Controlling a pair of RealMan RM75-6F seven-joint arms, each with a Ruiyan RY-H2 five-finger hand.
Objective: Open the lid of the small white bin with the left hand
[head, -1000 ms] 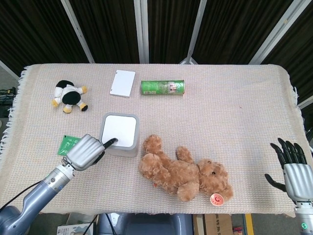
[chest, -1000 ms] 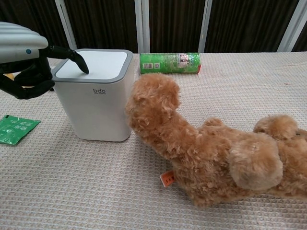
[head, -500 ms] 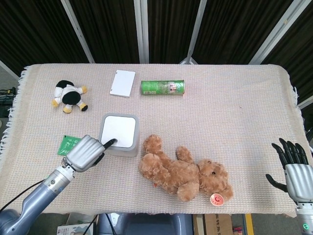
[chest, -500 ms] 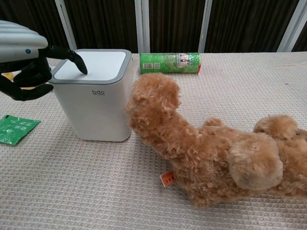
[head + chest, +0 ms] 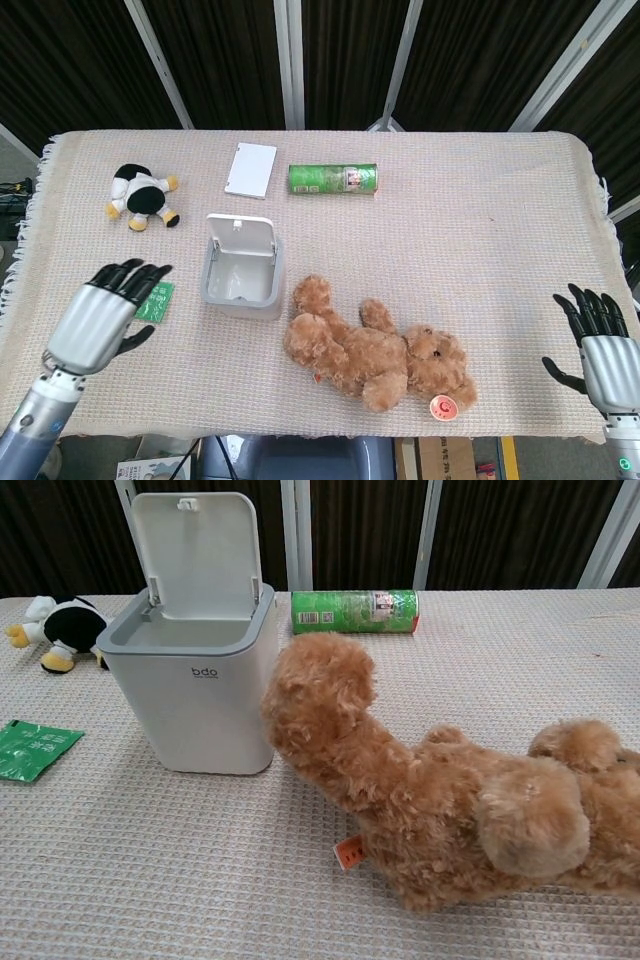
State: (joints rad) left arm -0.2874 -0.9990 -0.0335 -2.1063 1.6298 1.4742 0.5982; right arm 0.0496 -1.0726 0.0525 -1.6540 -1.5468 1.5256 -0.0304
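The small white bin [image 5: 240, 280] [image 5: 195, 695] stands left of centre on the woven cloth. Its lid [image 5: 241, 236] [image 5: 195, 555] stands upright, hinged at the far side, and the bin's inside shows. My left hand [image 5: 105, 312] hovers at the front left, apart from the bin, fingers spread and holding nothing; the chest view does not show it. My right hand [image 5: 598, 342] stays at the front right corner, fingers apart, empty.
A brown teddy bear [image 5: 375, 345] [image 5: 440, 790] lies right beside the bin. A green packet [image 5: 157, 301] [image 5: 35, 748] lies under my left fingertips. Further back are a green can [image 5: 332, 179] [image 5: 355, 611], a white card [image 5: 250, 170] and a black-and-white plush [image 5: 143, 195] [image 5: 55, 630].
The lid has sprung up from closed to upright. My left hand has left the lid, pulled back to the left and spread its fingers. The right hand has not moved.
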